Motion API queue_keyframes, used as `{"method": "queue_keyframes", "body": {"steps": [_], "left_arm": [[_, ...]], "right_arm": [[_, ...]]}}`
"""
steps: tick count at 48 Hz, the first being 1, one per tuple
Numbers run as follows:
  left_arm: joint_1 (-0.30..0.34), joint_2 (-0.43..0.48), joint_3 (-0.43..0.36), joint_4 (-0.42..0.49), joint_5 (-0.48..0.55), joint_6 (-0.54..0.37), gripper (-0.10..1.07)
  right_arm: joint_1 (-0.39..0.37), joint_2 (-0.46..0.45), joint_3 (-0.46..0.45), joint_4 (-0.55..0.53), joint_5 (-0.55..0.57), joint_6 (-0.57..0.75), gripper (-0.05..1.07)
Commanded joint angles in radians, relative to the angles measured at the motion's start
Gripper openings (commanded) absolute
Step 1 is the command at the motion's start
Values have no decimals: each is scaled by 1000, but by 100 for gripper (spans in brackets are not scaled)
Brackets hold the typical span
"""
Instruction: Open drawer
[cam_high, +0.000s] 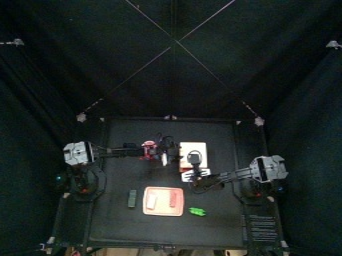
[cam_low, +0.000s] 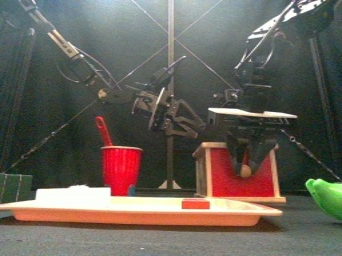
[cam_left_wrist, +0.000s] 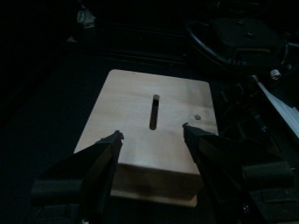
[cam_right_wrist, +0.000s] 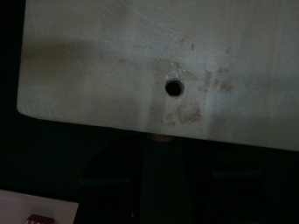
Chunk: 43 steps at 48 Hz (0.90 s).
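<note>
The black table (cam_high: 114, 135) is carrying the drawer (cam_low: 241, 165) at its middle, right of the pink tray (cam_low: 134, 209) and red cup (cam_low: 120, 168). The left gripper (cam_left_wrist: 152, 138) is hovering above the drawer's pale top, jaws spread wide and empty. The right gripper (cam_low: 247, 150) is hanging at the drawer's red front; I cannot tell whether it is grasping anything.

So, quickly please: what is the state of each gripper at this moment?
Left gripper: open wide above the drawer unit, holding nothing.
Right gripper: at the drawer unit's front; a grip cannot be told.
</note>
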<state>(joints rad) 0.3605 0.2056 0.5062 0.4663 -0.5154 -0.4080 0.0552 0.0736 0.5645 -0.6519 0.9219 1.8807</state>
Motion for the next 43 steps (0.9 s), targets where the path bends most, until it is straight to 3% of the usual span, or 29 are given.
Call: {"method": "queue_keyframes", "body": {"steps": [1,12,24,32,43], "left_arm": [[0,-2,-35,-9,-9,2,92],[9,63,-78,-41,-9,3,83],[11,97,-104,-72,-6,3,54],[11,103,-100,-91,20,2,41],[11,106,-103,-124,123,2,39]], "right_arm": [[-6,-15,-8,-6,-9,-2,54],[-6,-15,-11,-14,-12,-2,54],[-6,-15,-9,-14,-14,-2,54],[-6,-15,-9,-17,-21,-2,54],[-6,-15,-9,-21,-34,-3,54]]}}
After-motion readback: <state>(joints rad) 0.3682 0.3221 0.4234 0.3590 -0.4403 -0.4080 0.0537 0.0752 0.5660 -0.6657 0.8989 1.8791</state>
